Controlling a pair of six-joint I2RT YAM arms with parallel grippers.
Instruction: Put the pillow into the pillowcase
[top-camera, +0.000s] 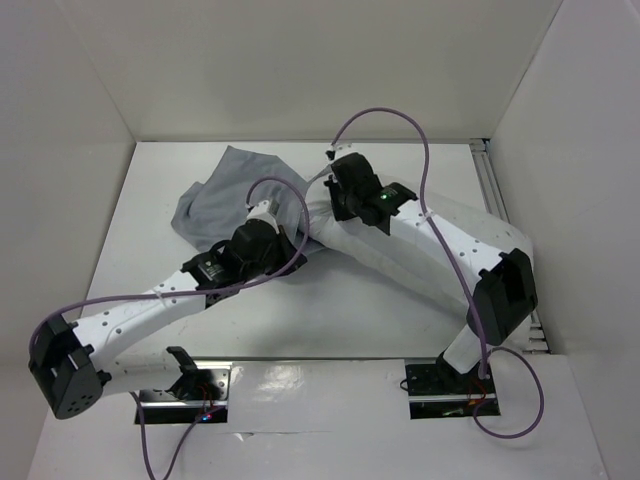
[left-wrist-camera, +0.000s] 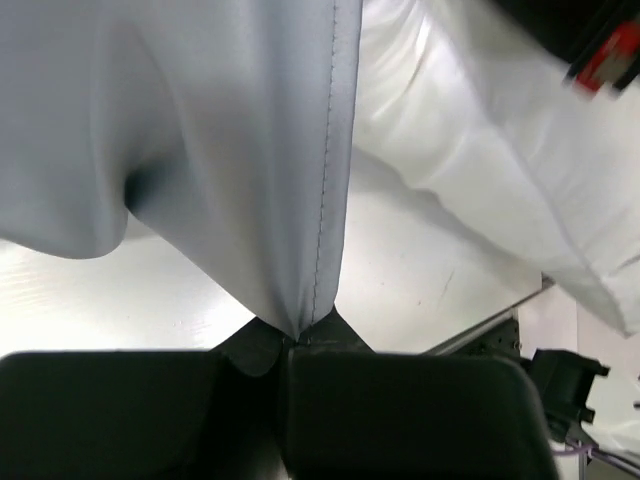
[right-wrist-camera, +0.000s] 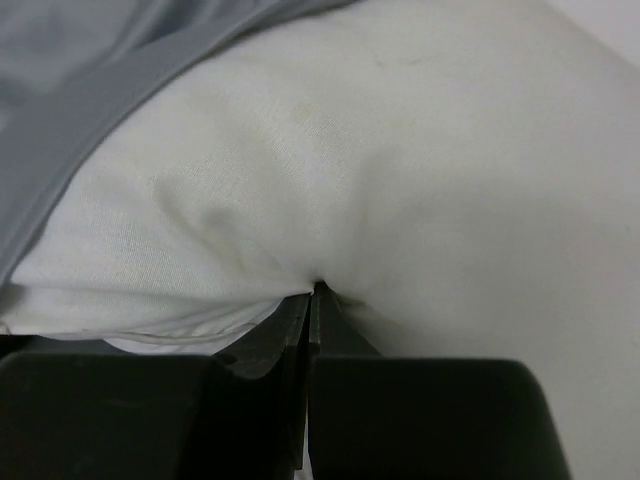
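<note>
Left gripper (left-wrist-camera: 297, 340): jaws pressed together, pinching stitched hem of pillowcase (left-wrist-camera: 200, 150); grey cloth drapes from pinch. Right gripper (right-wrist-camera: 313, 295): jaws closed, nipping fold of pillow (right-wrist-camera: 400, 180). Grey hem overlaps pillow edge. Both lie mid-table (top-camera: 330, 320), pillowcase toward back-left. Pillow end possibly inside opening; unclear.

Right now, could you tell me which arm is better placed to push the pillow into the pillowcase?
Probably right: the right gripper is shut on the pillow, while the left gripper pinches the pillowcase by its hem and can hold it open.
</note>
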